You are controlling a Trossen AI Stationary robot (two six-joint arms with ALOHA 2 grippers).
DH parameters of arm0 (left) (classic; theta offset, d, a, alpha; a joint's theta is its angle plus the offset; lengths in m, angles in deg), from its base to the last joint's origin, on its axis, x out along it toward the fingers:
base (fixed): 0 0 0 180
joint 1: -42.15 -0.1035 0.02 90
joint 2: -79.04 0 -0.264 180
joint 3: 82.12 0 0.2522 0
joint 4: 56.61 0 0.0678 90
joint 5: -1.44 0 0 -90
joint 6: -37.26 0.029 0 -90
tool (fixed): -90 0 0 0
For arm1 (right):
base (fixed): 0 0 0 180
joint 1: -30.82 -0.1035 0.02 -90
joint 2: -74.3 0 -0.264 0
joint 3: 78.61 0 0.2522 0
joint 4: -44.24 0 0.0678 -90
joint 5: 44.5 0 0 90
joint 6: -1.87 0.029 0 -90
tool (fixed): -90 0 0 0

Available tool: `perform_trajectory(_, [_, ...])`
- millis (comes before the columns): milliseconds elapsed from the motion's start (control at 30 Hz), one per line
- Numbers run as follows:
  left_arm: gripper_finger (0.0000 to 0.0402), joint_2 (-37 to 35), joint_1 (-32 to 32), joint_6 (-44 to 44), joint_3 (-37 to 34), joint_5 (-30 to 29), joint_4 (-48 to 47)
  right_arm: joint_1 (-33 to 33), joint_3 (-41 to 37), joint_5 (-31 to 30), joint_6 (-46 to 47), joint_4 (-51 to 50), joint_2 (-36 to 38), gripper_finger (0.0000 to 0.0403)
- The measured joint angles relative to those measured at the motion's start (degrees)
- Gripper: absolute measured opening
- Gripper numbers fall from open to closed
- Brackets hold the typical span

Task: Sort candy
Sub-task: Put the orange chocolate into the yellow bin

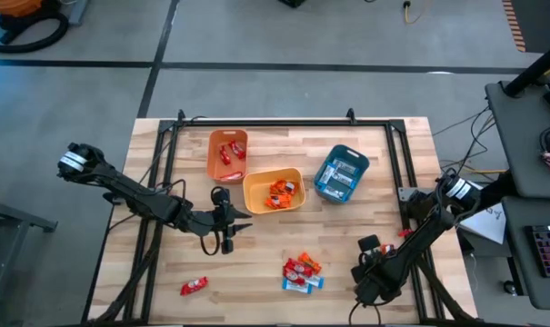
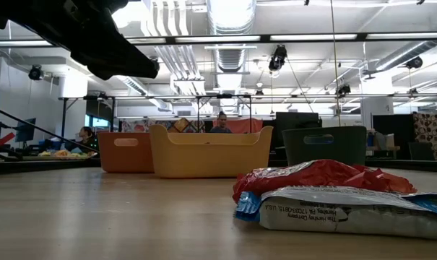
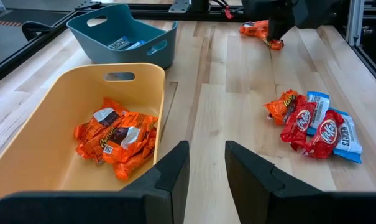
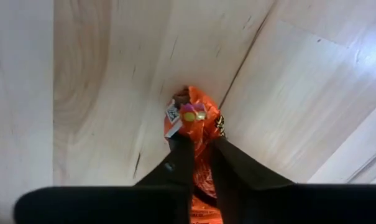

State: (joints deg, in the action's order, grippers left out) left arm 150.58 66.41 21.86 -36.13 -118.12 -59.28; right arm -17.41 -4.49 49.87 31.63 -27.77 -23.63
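An orange packet point(image 4: 194, 134) of candy lies on the wood near the table's right near corner, and my right gripper point(image 1: 373, 257) is shut on it. A small pile of candy point(image 1: 302, 271), red wrappers, blue-and-white bars and an orange packet, lies at the near middle. One red sweet point(image 1: 194, 286) lies alone at the near left. My left gripper point(image 3: 206, 165) hovers only slightly open beside the yellow bin point(image 1: 275, 191), with nothing between its fingers. My right gripper pinches the orange packet between its two fingers point(image 4: 228, 162), which come from above and point down. One end of the packet point(image 4: 189, 112) sticks out past the fingertips. In the left wrist view the packet point(image 3: 259, 29) still rests on the table under the gripper.
Three bins stand at the table's far middle: an orange bin point(image 1: 227, 154) with red sweets, the yellow bin with orange packets point(image 3: 116, 143), and a teal bin point(image 1: 341, 173) with blue-and-white bars. A black frame point(image 1: 284, 121) rims the table.
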Motion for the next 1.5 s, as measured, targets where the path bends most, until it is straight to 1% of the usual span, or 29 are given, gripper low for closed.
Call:
perform_trajectory(133, [0.0087, 0.00, 0.01, 0.00, 0.00, 0.00, 0.00, 0.61, 0.00, -0.01, 0.02, -0.01, 0.02, 0.0013])
perform_trajectory(300, [0.0087, 0.00, 0.01, 0.00, 0.00, 0.00, -0.02, 1.66, 0.00, -1.91, -0.46, -0.01, 0.46, 0.0009])
perform_trajectory(433, [0.0087, -0.02, 0.01, -0.08, 0.00, 0.00, -0.02, 2.93, 0.40, -4.19, 0.50, -0.26, 2.93, 0.0008])
perform_trajectory(567, [0.0087, -0.02, 0.01, -0.15, 0.00, 0.01, -0.02, 5.22, 2.44, -9.14, 2.42, 0.08, 6.67, 0.0008])
perform_trajectory(700, [0.0087, -0.07, 0.01, -0.15, 0.00, 0.00, -0.04, 8.03, 4.76, -16.17, 3.67, 0.89, 11.01, 0.0008])
perform_trajectory(733, [0.0087, -0.07, 0.01, -0.15, 0.00, 0.00, -0.02, 8.66, 5.21, -17.41, 3.68, 1.23, 12.09, 0.0008])
perform_trajectory(800, [0.0087, -0.07, 0.01, -0.15, 0.00, 0.02, -0.02, 10.02, 5.54, -17.95, 4.38, 2.19, 14.31, 0.0008])
perform_trajectory(900, [0.0087, -0.07, 0.01, -0.55, 0.00, 0.07, -0.07, 11.99, 5.49, -16.48, 10.44, 2.24, 16.50, 0.0008])
perform_trajectory(1000, [0.0087, -0.07, 0.01, -0.61, 0.00, 0.07, -0.07, 13.95, 4.81, -10.01, 18.39, 2.11, 17.00, 0.0011])
perform_trajectory(1100, [0.0087, -0.07, 0.01, -0.61, 0.00, 0.07, -0.17, 14.07, 4.43, -6.04, 22.75, 2.29, 15.81, 0.0027])
perform_trajectory(1233, [0.0087, -0.07, 0.03, -0.61, 0.00, 0.09, -0.69, 13.98, 4.39, -2.31, 24.30, 2.35, 12.77, 0.0077])
perform_trajectory(1400, [0.0087, -0.07, 0.03, -0.59, 0.00, 0.09, -1.07, 14.30, 4.19, -0.81, 24.80, 0.95, 9.21, 0.0154])
perform_trajectory(1500, [0.0087, -0.07, 0.03, -0.61, 0.00, 0.11, -1.12, 15.61, 3.70, 1.79, 26.68, 0.77, 7.45, 0.0179])
